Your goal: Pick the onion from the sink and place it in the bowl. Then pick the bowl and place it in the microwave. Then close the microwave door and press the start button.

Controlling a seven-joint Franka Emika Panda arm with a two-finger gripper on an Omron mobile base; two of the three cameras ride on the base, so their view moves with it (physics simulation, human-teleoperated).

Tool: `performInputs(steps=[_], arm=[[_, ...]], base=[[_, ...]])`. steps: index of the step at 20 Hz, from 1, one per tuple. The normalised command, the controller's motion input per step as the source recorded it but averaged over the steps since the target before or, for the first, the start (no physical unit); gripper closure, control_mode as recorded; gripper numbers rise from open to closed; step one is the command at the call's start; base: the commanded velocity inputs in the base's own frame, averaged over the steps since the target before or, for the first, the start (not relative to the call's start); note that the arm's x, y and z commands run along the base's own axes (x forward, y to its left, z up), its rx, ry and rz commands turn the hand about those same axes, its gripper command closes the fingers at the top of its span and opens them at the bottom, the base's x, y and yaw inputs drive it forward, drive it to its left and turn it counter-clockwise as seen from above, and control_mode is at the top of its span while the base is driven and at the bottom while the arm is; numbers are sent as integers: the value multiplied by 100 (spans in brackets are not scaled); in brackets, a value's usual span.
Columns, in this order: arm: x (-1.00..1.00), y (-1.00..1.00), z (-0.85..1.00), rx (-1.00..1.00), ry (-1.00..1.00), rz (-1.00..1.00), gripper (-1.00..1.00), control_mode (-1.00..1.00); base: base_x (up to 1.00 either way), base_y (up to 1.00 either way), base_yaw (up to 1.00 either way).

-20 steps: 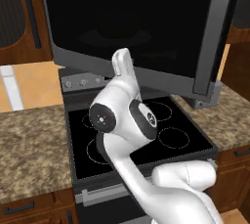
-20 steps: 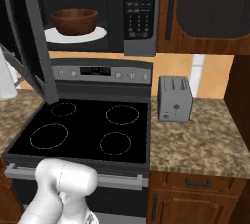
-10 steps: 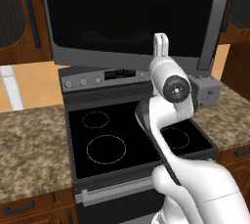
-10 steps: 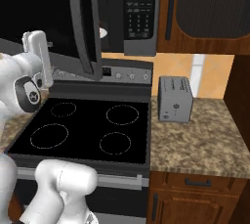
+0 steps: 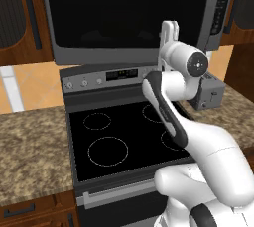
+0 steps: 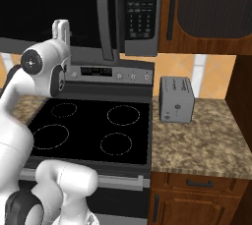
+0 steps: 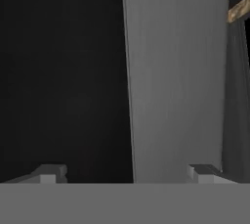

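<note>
Since half second ago, wide grey-framed black-glass microwave door (image 5: 124, 18) swings nearly shut against dark grey microwave (image 6: 140, 13); white arm follows. Hand (image 7: 127, 171) fingers spread apart, empty, pressed close to door frame. Door: rigid, hinged, light, smooth glass; push on grey frame edge, not glass.

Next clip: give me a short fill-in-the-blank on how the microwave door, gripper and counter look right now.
1. The microwave door is nearly ____.
2. The gripper has its jaws ____ and nothing between them.
3. The small silver toaster stands on the counter to the ____ of the stove.

Missing: shut; open; right
</note>
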Motion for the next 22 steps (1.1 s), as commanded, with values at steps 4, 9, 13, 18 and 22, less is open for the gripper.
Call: performInputs(steps=[4,9,13,18,22], arm=[[76,8,0,0,14,10,-100,-100],[77,4,0,0,15,16,-100,-100],[62,10,-21,0,14,17,-100,-100],[37,7,-30,0,10,18,-100,-100],[-91,-4,-9,0,-8,31,-100,-100]], base=[[0,0,0],[0,0,0],[0,0,0],[0,0,0],[0,0,0]])
